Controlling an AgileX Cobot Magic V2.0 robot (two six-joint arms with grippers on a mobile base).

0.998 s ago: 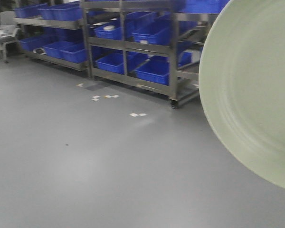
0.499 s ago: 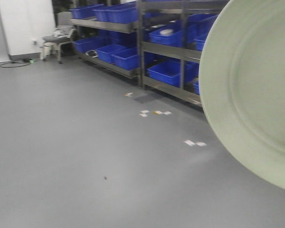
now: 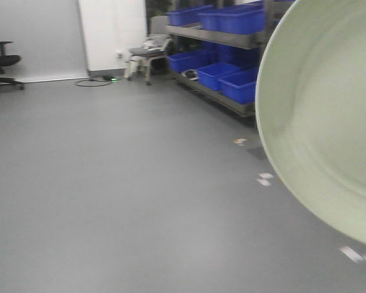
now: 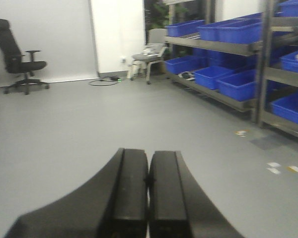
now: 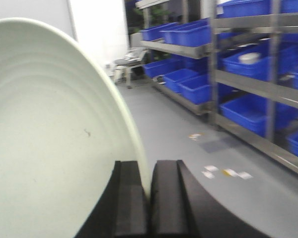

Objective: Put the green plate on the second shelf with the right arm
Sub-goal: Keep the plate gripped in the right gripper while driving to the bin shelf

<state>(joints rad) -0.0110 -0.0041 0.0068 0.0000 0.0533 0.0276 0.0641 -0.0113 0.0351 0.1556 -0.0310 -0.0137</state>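
Right end effector [image 5: 149,198]: the fingers are nearly together and pinch the plate's rim between them.
Plate [image 3: 329,122]: it is carried on edge, off any shelf, with its hollow face toward the front camera. It fills the right side of that view exactly as it did a second ago, so the grip seems not to have slipped.
Left end effector [image 4: 149,198]: the fingers are pressed together with nothing between them, and it hangs above the floor.
Floor [image 3: 140,201]: bare grey floor now takes up most of the front view, more than before.
Paper scraps [image 3: 265,179]: a second ago they lay left of centre; now they sit just beside the plate's edge.
Rack [image 3: 222,97]: earlier it spanned the top of the view. Now only its end with blue bins [image 3: 232,21] shows at upper right, partly behind the plate.
Grey chair [image 3: 147,52]: it has moved from the far left edge to the upper middle.
Wall [image 3: 113,30] and office chair [image 3: 3,64]: both are newly in view at the left.
What changed: the whole background has slid rightward while the plate stays fixed in the view, so the base appears to be turning left with the arms held in pose.
Meaning for the task: this is probably the carrying stage. The rack is well apart from the plate, and placing has not yet begun.
Second shelf: it cannot be told which level is meant.
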